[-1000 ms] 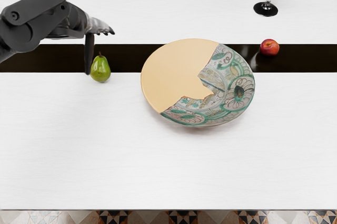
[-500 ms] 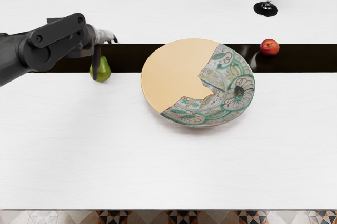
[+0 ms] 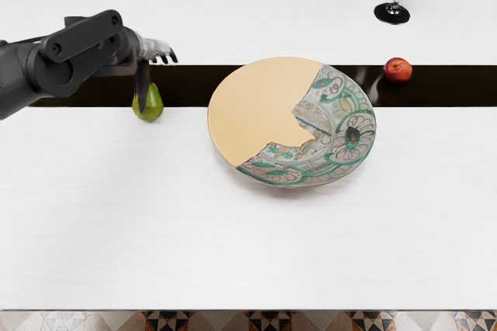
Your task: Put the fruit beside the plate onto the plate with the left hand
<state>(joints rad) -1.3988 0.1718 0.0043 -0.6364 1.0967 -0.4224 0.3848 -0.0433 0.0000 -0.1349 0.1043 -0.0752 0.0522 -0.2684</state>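
Green pear (image 3: pixel 151 104) sits on the table (image 3: pixel 233 222) well to the left of the plate (image 3: pixel 248 113), at the table's far edge by the dark gap, upright and not lifted. It lies just where it lay a second ago; the mover has been the left hand (image 3: pixel 146 59). A second ago the hand hung left of the pear, farther from the plate, with one dark digit pointing down beside the fruit. Since then it has slid toward the plate, and that digit (image 3: pixel 142 86) now crosses the pear's left half. I judge this the end of the reach: the hand is lined up over the fruit, but no grasp has been made and the carry to the plate has not begun.

The hand is open. Its pale fingers (image 3: pixel 165 56) are splayed out toward the plate above the pear, none curled round it, and only the dark digit hangs low. Whether that digit presses on the pear or merely stands in front of it cannot be told from this view. Nothing is held.

An apple (image 3: pixel 397 70) lies just right of the plate, and a glass (image 3: pixel 393 6) stands beyond it; both are well away from the hand.
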